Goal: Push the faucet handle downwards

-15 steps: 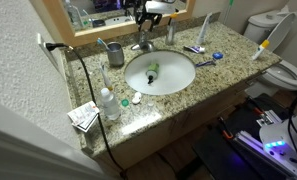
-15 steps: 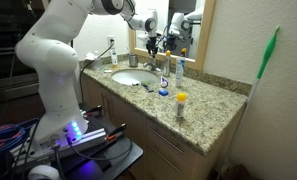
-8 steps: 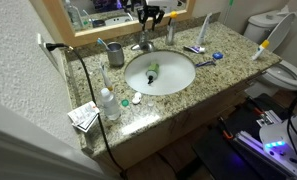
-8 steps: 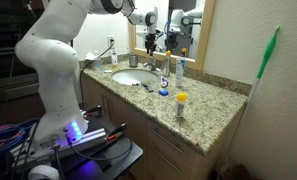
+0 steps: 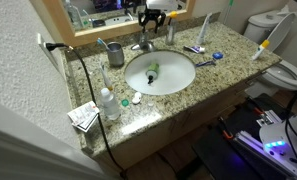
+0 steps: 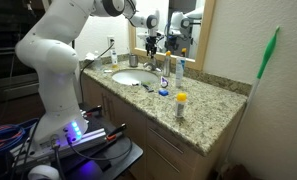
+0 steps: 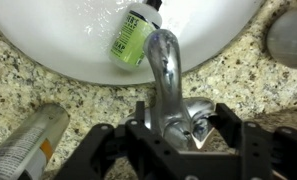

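From my seat the biggest thing in view is the white arm [image 6: 53, 60], reaching over the speckled granite bench [image 5: 213, 85] toward the mirror wall. The oval white basin [image 5: 176, 80] is sunk into the bench, and a small green bottle [image 7: 134, 35] lies inside it. A grey cup [image 5: 115, 53] stands just beside the basin's rim.

At the back edge of the basin rises the short chrome faucet [image 7: 163, 70], its spout arching out over the bowl. The pincer [image 7: 173, 135] hangs above it with its jaws spread wide and gripping nothing. In the wrist view one black finger sits on each side of the faucet body.

The faucet handle [image 7: 185, 124] is the small shiny lever on top of that body, right between my fingers and partly hidden by the pincer frame. I cannot tell its exact tilt.

I judge it to be rigid metal on a stiff pivot, fixed to the bench, so weight does not matter. The polished chrome looks slick, so a fingertip could skate off sideways. I would not clamp it. I would bring a finger or the pincer's underside flat onto the lever's free end, well away from the pivot, and press straight down gently.
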Robot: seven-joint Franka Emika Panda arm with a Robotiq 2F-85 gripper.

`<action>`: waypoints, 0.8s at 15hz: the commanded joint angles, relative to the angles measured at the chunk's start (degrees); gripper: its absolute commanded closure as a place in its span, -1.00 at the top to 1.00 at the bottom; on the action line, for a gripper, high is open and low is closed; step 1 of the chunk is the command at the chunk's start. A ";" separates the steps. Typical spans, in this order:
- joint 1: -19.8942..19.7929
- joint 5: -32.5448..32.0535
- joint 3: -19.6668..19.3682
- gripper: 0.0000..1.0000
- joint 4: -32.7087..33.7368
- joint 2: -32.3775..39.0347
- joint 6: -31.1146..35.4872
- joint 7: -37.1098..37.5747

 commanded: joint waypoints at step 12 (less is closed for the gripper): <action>-0.75 2.07 0.31 -0.86 5.01 3.65 -8.93 1.39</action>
